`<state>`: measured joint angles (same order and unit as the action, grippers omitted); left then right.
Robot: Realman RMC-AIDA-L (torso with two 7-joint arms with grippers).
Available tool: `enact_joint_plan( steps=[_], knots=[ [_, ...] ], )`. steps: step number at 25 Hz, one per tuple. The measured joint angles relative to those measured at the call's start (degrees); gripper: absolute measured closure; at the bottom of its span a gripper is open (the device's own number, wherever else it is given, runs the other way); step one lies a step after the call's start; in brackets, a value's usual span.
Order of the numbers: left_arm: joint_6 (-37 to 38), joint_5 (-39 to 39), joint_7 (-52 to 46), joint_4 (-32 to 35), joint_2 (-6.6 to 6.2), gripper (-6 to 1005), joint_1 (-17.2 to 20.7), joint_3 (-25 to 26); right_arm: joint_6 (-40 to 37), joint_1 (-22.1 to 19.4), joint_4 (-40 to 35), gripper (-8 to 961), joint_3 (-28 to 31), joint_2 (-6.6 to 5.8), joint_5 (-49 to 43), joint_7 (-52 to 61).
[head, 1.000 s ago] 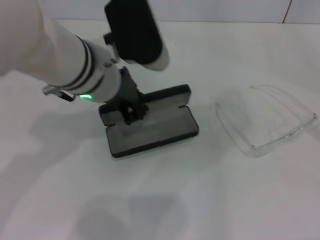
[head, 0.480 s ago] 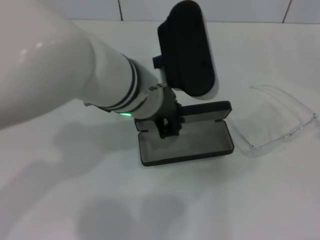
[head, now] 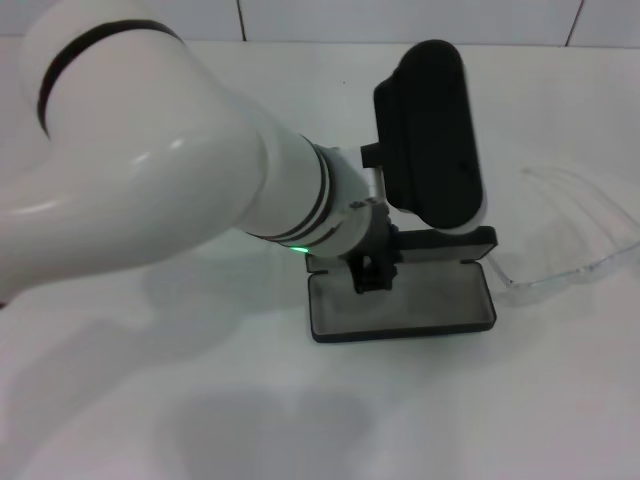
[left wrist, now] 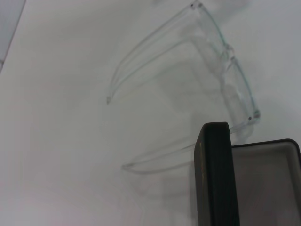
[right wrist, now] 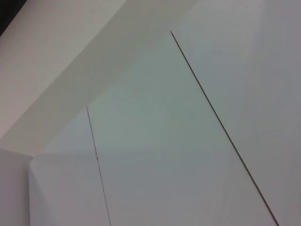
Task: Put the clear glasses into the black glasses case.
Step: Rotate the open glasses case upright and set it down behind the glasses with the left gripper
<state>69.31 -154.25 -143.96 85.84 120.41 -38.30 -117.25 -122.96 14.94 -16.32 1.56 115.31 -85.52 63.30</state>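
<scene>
The black glasses case (head: pixel 425 308) lies open on the white table, its grey lining up and its lid (head: pixel 440 240) standing along the far side. My left gripper (head: pixel 372 274) reaches down from the big white arm and is shut on the case's back edge near the left end. The clear glasses (head: pixel 565 272) lie just right of the case with their arms pointing away from me. In the left wrist view the case's end (left wrist: pixel 214 174) meets the near arm of the glasses (left wrist: pixel 229 82). My right gripper is out of view.
The left arm and its black wrist housing (head: pixel 435 130) hide the table behind the case. The white table (head: pixel 300 420) stretches out in front of the case. The right wrist view shows only pale panels.
My left gripper has travelled right with the case, dragging it from left of centre until its right end reaches the glasses. The glasses have stayed roughly where they were.
</scene>
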Motion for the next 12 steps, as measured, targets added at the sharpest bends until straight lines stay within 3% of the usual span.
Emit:
enact_joint_plan(
  steps=[12],
  knots=[
    [-3.56, 0.09, 4.6, 0.05, -0.1, 794, 0.63, -1.82, -0.15, -0.63, 0.55, 80, 0.03, 0.0, 0.08, -0.03]
  ],
)
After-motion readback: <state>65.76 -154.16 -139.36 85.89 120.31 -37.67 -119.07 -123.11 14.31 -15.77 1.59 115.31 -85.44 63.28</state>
